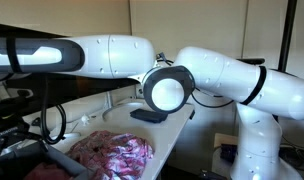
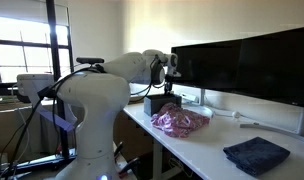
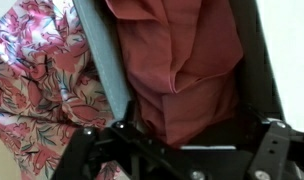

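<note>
In the wrist view my gripper (image 3: 182, 150) is open, its dark fingers (image 3: 276, 146) spread wide with nothing held between them. It hangs directly over a brick-red cloth (image 3: 182, 70) lying crumpled inside a box with a grey-blue wall (image 3: 107, 60). A pink floral cloth (image 3: 37, 80) lies just outside that box. In an exterior view the gripper (image 2: 171, 66) hovers above the black box (image 2: 156, 103) at the far end of the white table, with the pink floral cloth (image 2: 180, 120) heaped next to it.
A folded dark blue cloth (image 2: 256, 153) lies on the white table (image 2: 207, 150) nearer the camera. Large black monitors (image 2: 242, 65) stand along the table's back edge. The floral cloth (image 1: 112, 152) and a dark cloth (image 1: 147, 115) also show below the arm.
</note>
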Tool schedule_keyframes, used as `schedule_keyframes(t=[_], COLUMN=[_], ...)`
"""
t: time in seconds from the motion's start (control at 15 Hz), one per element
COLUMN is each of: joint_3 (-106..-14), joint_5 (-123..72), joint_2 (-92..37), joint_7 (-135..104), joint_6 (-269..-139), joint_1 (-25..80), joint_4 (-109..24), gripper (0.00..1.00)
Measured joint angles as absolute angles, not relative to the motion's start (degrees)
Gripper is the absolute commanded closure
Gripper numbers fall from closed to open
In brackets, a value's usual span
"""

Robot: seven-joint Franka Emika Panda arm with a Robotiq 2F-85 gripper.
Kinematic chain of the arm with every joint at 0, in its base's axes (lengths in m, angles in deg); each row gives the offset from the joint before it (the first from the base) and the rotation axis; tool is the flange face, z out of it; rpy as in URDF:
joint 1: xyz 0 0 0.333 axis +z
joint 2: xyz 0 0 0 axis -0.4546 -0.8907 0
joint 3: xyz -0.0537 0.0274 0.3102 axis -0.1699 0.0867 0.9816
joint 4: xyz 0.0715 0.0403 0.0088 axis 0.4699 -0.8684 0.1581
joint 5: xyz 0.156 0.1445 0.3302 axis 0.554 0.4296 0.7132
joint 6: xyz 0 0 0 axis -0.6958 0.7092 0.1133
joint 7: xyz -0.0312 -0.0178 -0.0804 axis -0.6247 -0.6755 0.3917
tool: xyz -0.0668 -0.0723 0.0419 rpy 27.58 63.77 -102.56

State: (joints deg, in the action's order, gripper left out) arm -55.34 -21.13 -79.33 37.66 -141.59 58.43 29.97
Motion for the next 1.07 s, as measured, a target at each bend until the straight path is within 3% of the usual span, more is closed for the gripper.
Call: schedule_keyframes(t=[1.07], joint_3=[-56.9], joint_5=[-23.7], joint_2=[-83.9], joint_7=[45.5], joint_6=[-146.9], joint_1=[59.9], joint_4=[29.4], gripper=[0.00])
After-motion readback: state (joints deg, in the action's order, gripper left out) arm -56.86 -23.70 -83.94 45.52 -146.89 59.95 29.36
